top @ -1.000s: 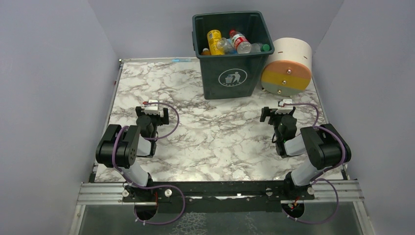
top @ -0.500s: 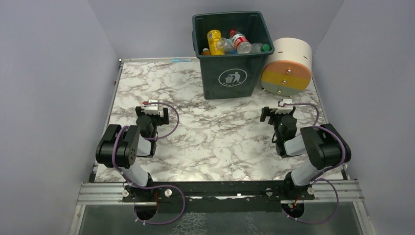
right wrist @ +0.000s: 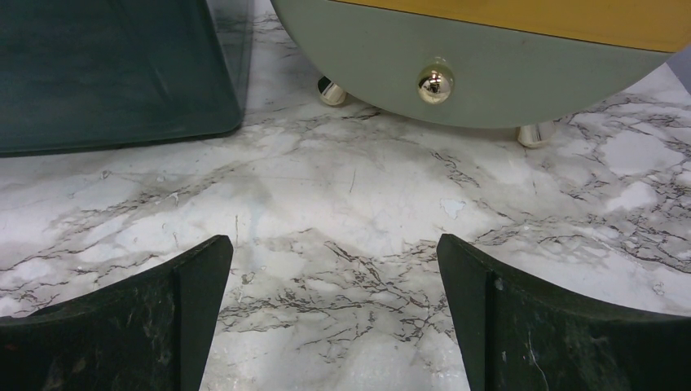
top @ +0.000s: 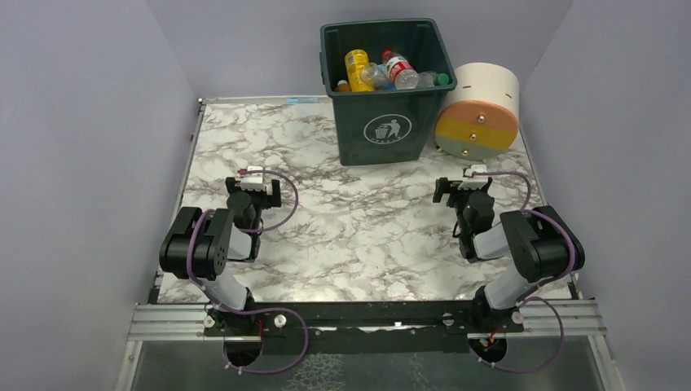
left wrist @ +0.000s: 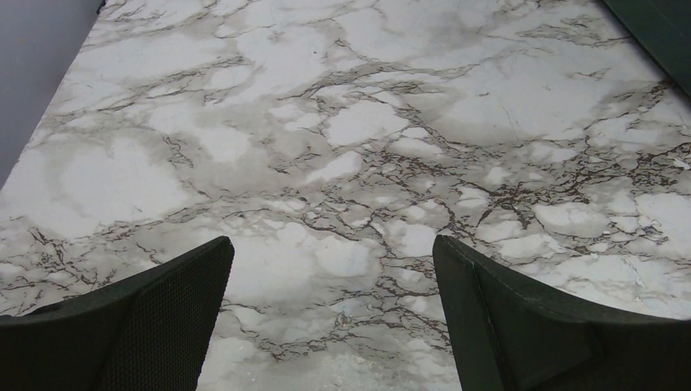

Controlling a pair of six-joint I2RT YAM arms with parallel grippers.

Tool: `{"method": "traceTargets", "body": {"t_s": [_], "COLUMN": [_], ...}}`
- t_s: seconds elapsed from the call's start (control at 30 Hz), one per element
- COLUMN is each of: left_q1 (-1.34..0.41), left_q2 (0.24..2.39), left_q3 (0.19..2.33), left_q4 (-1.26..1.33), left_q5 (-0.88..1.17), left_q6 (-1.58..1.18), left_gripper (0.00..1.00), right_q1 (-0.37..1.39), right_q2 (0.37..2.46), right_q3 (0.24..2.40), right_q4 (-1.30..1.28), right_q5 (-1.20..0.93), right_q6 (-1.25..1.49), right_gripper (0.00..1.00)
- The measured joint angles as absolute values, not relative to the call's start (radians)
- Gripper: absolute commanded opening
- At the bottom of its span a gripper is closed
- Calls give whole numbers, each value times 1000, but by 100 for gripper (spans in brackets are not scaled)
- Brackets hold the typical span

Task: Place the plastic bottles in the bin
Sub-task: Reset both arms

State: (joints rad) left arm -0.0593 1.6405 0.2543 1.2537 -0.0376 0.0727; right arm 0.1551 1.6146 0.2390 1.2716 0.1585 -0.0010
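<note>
Plastic bottles (top: 389,70) heaped inside bin (top: 358,130), beside cream-orange cylinder (top: 482,102).

The only sign I can make out is the white litter symbol (top: 385,129), a figure with a basket inside a ring, on the front wall of the bin (top: 358,130) at the tabletop's far edge. The labels on the plastic bottles (top: 399,69) inside it are too small for me to read.

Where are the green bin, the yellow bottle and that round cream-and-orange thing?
green bin (top: 358,130): top external view, front wall.
yellow bottle (top: 356,63): top external view, its body.
cream-and-orange cylinder (top: 489,85): top external view, cream side.
</note>
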Motion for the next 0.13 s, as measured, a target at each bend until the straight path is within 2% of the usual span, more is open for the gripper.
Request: {"method": "traceTargets", "body": {"t_s": [0.13], "left_q1": [-59], "left_q2": [1641], "left_q3": [254], "left_q4": [1253], "left_q5": [-38], "left_q6": [73], "left_gripper": [99], "right_q1": [155], "right_q2": [1615], "right_q3": [239], "right_q4": [1272], "right_q5": [159], "right_q6": [-1], "right_gripper": [99]}}
